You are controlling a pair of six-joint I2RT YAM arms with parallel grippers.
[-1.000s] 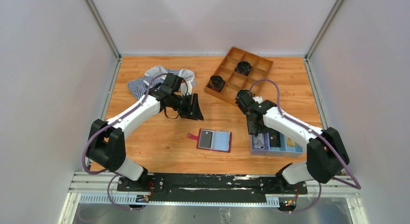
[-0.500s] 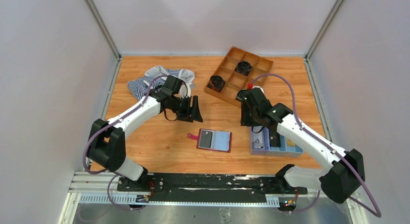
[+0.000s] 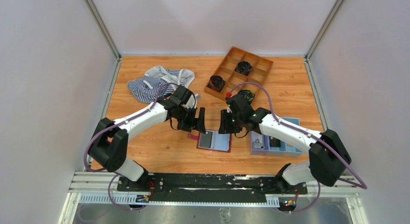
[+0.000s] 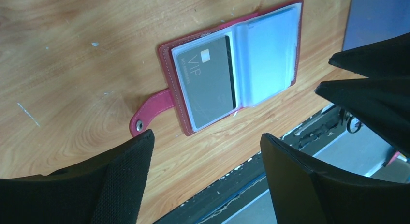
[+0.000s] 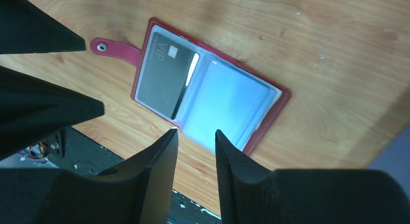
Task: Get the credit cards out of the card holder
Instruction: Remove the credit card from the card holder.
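The maroon card holder (image 3: 214, 141) lies open and flat on the wooden table, strap tab to the left. A dark credit card marked VIP (image 4: 208, 81) sits in its left pocket and also shows in the right wrist view (image 5: 167, 76). The right pocket (image 5: 227, 105) looks pale blue; I cannot tell whether it holds a card. My left gripper (image 3: 198, 121) is open and empty, just above the holder's far left edge (image 4: 207, 136). My right gripper (image 3: 225, 123) is narrowly open and empty over the holder's right half (image 5: 196, 133).
A light-blue tray (image 3: 290, 149) lies right of the holder, partly under my right arm. A wooden divided box (image 3: 231, 81) with black coils stands at the back. A striped cloth (image 3: 154, 81) lies at the back left.
Both grippers have come in over the card holder. The right one swung left from the tray, the left one moved nearer. The holder has not moved.
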